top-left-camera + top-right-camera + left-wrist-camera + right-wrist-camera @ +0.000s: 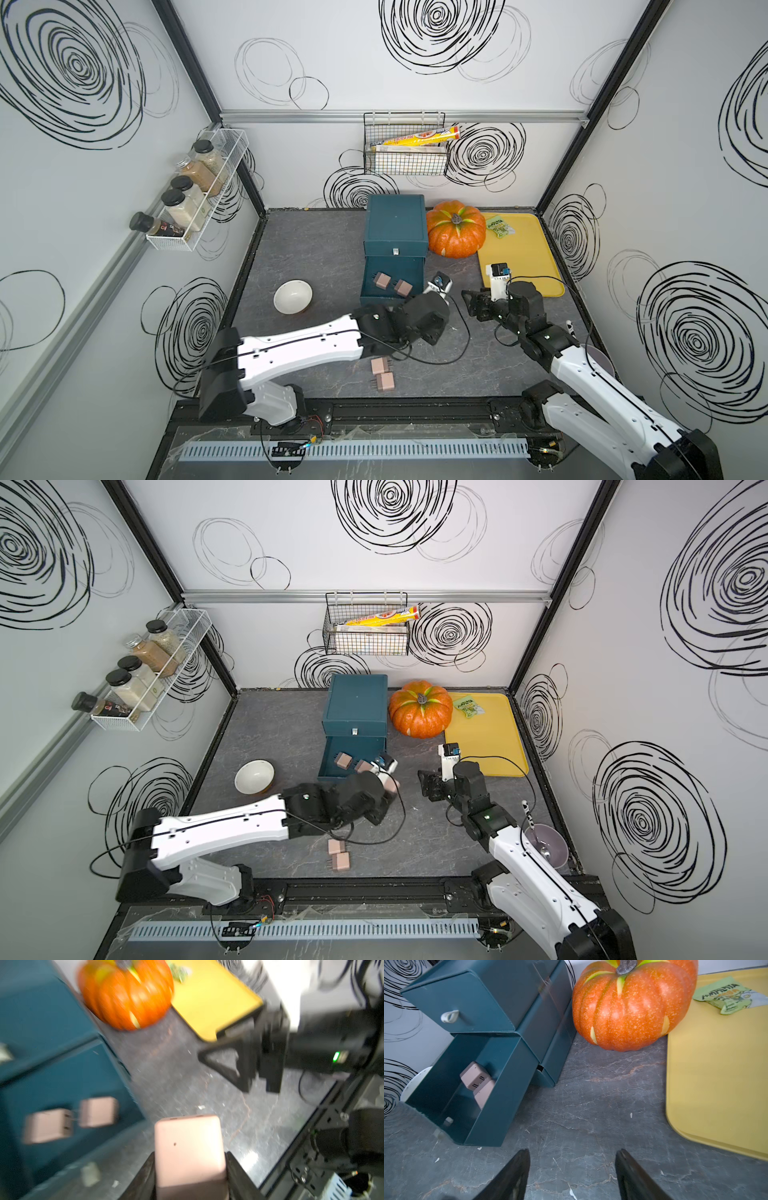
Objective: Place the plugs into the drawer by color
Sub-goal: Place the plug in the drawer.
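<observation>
Pale pink plug [189, 1147] — rounded, matte cube

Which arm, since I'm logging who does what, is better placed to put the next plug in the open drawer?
Left. The left gripper is shut on a pink plug beside the open drawer, where two matching plugs lie. The right gripper is open and empty.

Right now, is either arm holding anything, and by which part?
The left tool grips a pale pink plug by two opposite side faces. The right tool is open and empty.
</observation>
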Action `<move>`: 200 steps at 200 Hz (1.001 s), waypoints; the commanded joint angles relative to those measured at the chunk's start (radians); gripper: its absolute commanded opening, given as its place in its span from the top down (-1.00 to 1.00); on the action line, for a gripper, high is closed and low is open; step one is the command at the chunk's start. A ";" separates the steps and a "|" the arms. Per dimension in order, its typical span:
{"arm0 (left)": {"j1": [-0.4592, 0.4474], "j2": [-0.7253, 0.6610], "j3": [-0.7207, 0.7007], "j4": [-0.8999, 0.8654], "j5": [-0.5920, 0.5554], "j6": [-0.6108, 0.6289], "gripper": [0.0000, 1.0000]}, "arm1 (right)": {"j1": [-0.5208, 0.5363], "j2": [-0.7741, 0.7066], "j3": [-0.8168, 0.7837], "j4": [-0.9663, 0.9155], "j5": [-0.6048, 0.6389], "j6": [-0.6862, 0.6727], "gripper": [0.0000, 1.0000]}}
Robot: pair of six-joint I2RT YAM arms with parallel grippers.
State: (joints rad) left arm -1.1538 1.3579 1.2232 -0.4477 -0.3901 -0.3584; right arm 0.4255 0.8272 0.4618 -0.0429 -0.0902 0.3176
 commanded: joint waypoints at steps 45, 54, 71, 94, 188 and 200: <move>0.222 0.119 0.083 -0.086 0.036 0.423 1.00 | -0.003 0.010 -0.020 0.069 -0.096 -0.010 -0.39; 0.248 0.139 0.096 -0.077 0.071 0.439 1.00 | -0.003 0.002 -0.023 0.074 -0.101 -0.006 -0.39; 0.285 0.164 0.098 -0.049 0.181 0.476 1.00 | -0.003 -0.008 -0.027 0.078 -0.102 -0.005 -0.39; 0.316 0.235 0.127 -0.087 0.144 0.477 1.00 | -0.002 -0.014 -0.027 0.072 -0.104 -0.005 -0.39; 0.394 0.387 0.185 -0.107 0.242 0.493 0.84 | -0.004 -0.008 -0.029 0.089 -0.143 0.005 -0.39; 0.403 0.398 0.190 -0.099 0.250 0.489 0.74 | -0.003 -0.009 -0.031 0.091 -0.144 0.005 -0.39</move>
State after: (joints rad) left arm -0.7792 1.7367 1.3800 -0.5667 -0.1711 0.1200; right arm 0.4259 0.8265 0.4408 0.0158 -0.2211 0.3187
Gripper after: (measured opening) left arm 0.492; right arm 0.694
